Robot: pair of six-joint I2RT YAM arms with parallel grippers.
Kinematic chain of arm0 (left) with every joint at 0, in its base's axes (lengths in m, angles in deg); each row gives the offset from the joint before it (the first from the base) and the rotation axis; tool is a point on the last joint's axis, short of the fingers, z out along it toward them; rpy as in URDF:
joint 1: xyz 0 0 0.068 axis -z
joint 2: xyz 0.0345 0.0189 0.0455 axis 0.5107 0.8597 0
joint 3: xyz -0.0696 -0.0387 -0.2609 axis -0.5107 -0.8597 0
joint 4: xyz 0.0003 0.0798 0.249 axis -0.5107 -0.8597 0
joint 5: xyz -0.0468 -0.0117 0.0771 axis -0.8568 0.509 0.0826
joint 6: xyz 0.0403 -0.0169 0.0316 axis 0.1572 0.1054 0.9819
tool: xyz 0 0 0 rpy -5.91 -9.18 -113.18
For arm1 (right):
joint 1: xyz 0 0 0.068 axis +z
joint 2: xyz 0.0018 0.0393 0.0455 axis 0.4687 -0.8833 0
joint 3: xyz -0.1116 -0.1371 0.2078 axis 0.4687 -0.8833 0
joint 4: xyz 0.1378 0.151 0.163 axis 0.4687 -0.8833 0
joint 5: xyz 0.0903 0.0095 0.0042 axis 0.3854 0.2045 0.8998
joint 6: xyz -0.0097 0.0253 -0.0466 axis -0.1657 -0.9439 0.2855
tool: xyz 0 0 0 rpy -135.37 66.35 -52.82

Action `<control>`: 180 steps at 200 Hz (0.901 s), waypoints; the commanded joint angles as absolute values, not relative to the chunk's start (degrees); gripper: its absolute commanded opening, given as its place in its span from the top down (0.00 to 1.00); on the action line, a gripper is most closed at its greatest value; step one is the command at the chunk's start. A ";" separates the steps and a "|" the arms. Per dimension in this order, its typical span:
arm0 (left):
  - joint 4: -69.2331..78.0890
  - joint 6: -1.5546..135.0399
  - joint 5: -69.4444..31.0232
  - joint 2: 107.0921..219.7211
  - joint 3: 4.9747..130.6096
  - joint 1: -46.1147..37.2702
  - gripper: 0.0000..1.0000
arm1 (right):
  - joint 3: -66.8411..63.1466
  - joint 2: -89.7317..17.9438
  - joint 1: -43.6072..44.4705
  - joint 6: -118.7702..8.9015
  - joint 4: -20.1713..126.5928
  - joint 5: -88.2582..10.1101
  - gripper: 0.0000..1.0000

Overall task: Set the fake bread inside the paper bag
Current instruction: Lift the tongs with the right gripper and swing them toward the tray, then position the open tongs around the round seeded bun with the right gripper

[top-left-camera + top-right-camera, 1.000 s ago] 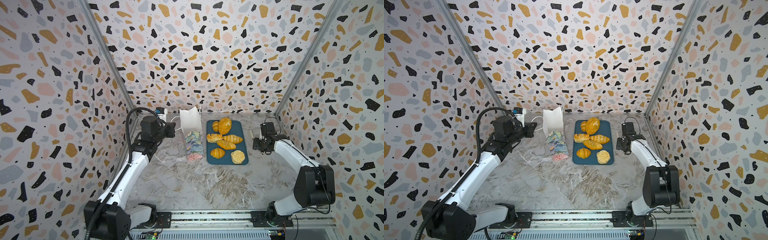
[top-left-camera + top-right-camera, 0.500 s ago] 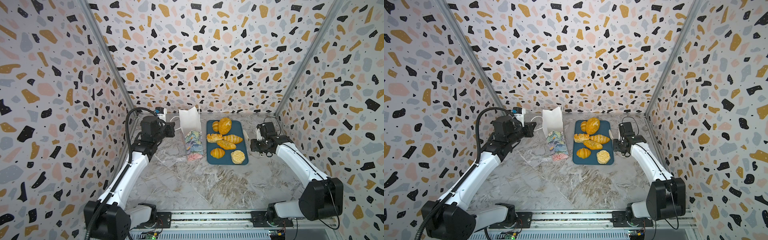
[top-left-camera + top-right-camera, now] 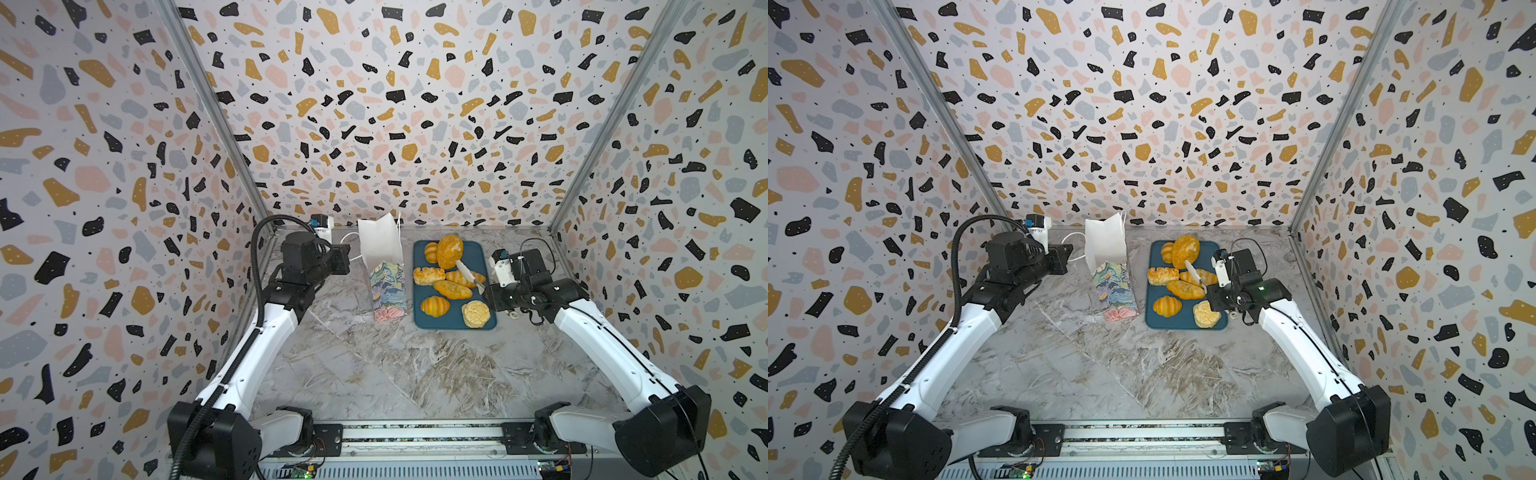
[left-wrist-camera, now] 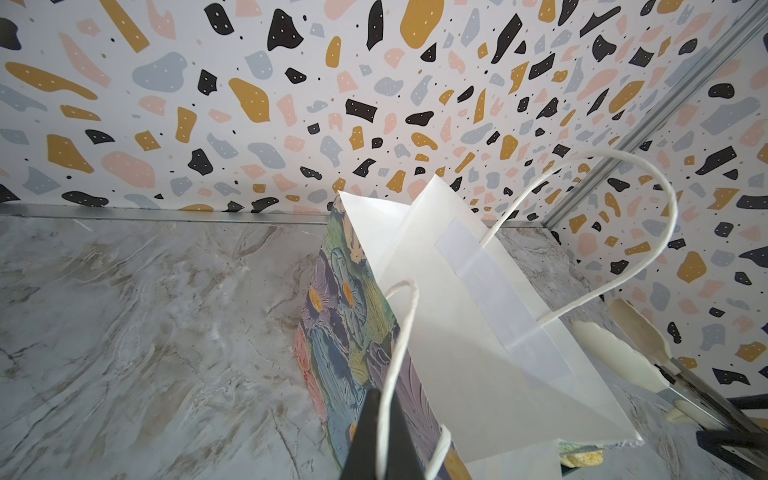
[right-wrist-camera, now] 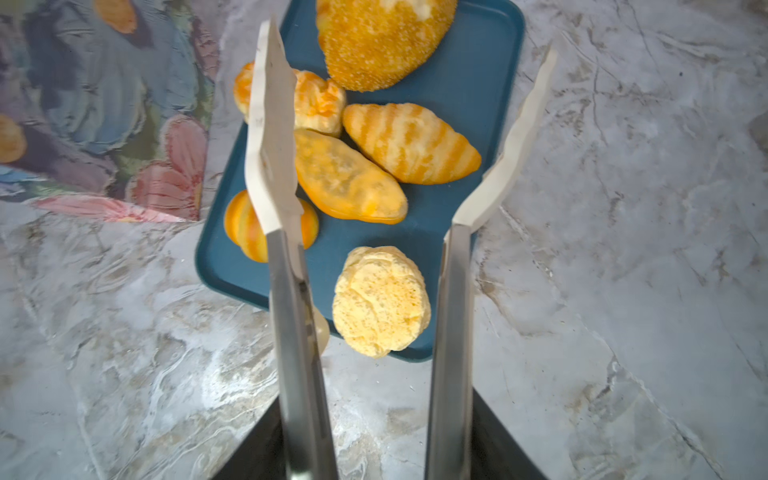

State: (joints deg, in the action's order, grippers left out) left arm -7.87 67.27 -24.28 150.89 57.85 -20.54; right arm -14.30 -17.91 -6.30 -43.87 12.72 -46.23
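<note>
The paper bag (image 3: pixel 384 266) stands upright left of the tray, white inside, floral outside. My left gripper (image 4: pixel 380 415) is shut on the bag's near cord handle (image 4: pixel 401 332), pulling that side toward the left. Several fake breads lie on the dark-blue tray (image 3: pixel 478 253): a big crumbed loaf (image 3: pixel 449 250), a pale round bun (image 5: pixel 380 301), an oblong loaf (image 5: pixel 349 183) and a striped roll (image 5: pixel 409 143). My right gripper (image 5: pixel 374 440) is shut on metal tongs (image 5: pixel 272 166). The tongs' white blades stand apart above the oblong loaf and striped roll, holding nothing.
The tray lies on the marble tabletop (image 3: pixel 374 374) near the back wall. The patterned side wall (image 3: pixel 665 249) is close behind my right arm. The bag's far handle (image 4: pixel 623 174) arches up over its mouth. A ridged roll (image 3: pixel 434 305) sits at the tray's front left.
My right arm has swung left from beside the tray, bringing the tongs over the breads. The left arm and the bag have not moved.
</note>
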 commanded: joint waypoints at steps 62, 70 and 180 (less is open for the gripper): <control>-7.09 67.52 -23.52 150.32 57.45 -20.69 1.00 | -12.92 -14.95 -5.19 -47.89 2.34 -46.89 0.44; -7.17 67.46 -23.22 150.40 57.43 -20.69 1.00 | -13.05 -14.84 -5.19 -48.45 1.56 -46.40 0.44; -7.44 67.44 -23.37 150.72 57.66 -20.69 1.00 | -17.19 -13.00 -5.10 -54.68 -4.85 -46.81 0.46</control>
